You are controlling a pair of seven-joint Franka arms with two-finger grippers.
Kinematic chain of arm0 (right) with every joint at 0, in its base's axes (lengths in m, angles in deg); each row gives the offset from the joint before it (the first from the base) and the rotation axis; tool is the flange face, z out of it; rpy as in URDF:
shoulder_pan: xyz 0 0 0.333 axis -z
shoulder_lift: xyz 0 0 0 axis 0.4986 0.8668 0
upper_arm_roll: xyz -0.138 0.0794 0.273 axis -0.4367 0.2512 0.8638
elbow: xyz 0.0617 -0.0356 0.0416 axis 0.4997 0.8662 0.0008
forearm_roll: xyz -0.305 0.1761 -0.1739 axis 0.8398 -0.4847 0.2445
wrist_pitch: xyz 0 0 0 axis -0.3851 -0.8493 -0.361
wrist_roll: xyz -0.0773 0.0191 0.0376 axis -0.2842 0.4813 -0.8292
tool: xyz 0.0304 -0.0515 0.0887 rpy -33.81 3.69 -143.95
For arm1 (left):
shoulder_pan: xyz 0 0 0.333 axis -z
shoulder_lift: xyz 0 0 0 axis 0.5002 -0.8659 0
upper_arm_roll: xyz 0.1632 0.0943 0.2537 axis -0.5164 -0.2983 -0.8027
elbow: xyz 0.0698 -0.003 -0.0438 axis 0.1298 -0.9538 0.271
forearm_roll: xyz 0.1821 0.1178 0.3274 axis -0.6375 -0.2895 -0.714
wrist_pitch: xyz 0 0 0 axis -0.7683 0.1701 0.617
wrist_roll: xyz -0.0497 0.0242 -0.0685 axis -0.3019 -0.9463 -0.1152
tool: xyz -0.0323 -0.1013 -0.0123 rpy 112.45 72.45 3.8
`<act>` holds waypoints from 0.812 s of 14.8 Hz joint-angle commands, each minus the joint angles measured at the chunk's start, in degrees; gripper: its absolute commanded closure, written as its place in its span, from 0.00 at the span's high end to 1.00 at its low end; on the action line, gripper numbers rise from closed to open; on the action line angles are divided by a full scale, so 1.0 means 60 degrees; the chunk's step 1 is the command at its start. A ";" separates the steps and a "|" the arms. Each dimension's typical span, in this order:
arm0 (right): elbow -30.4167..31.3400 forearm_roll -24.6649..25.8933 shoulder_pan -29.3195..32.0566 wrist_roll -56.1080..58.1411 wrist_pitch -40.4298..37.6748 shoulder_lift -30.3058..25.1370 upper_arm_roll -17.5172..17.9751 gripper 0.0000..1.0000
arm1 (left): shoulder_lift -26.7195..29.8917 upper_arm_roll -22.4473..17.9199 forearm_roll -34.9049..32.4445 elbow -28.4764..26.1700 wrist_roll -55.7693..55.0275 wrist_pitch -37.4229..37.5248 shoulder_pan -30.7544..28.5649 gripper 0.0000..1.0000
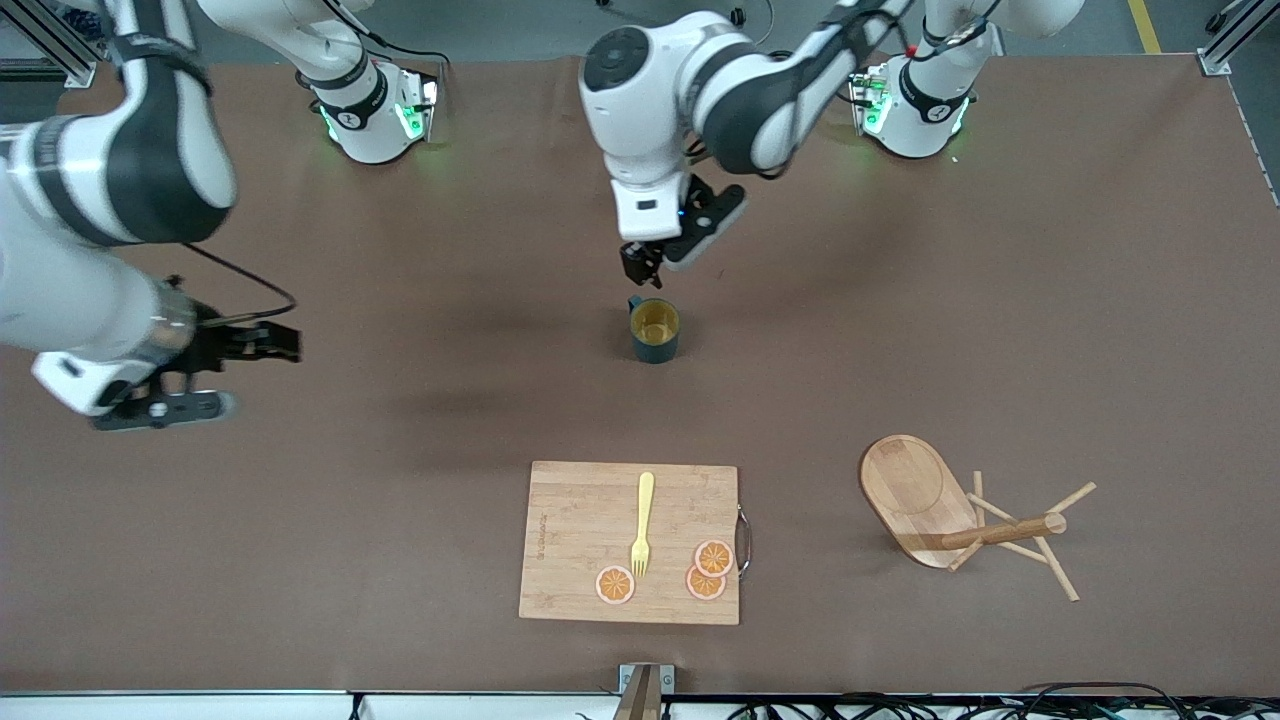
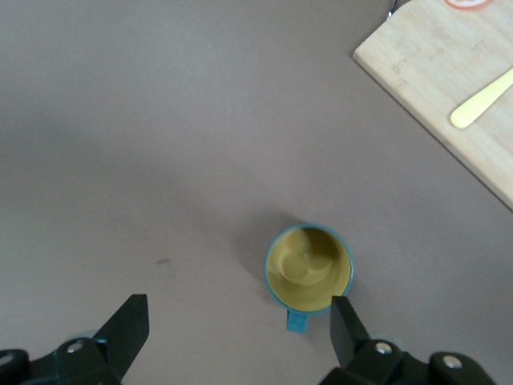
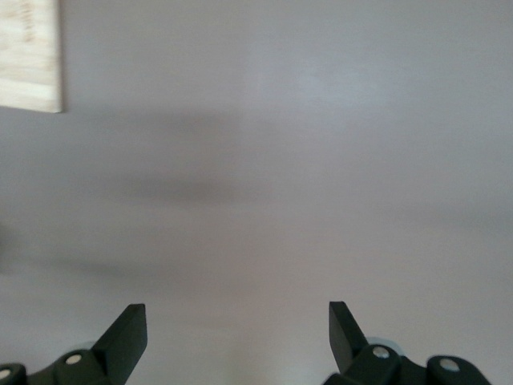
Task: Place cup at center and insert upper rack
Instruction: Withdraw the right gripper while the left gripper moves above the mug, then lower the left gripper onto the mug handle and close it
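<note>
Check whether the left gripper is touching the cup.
Apart. The left wrist view shows the left gripper open, its fingers still well above the cup.

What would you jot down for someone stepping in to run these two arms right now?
Left gripper: open, empty, over the table just by the cup.
Right gripper: open, empty, moving over bare table at the right arm's end.
Cup: upright at mid-table, farther from the front camera than the cutting board.
Upper rack: standing upright toward the left arm's end, beside the board.
Done: cup looks placed at center.
Left: pick up the cup and put it on the upper rack.
</note>
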 commanded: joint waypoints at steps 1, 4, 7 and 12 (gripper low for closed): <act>-0.0014 0.0143 0.1127 0.0608 -0.0064 -0.0279 0.0237 1.00 | -0.1131 -0.0076 -0.1368 0.0645 -0.1870 -0.0219 0.0749 0.98; -0.0556 0.0274 0.1569 0.0639 -0.0721 -0.0236 0.0237 1.00 | -0.2245 -0.0207 -0.2336 0.1642 -0.2856 -0.0220 0.1407 0.94; -0.0659 0.0363 0.1818 0.0653 -0.0767 -0.0206 0.0237 1.00 | -0.2978 -0.0266 -0.3828 0.1717 -0.3893 -0.0220 0.1892 0.90; -0.0982 0.0335 0.1819 0.0581 -0.0841 -0.0177 0.0251 1.00 | -0.3566 -0.0296 -0.4507 0.1732 -0.4454 -0.0074 0.2346 0.88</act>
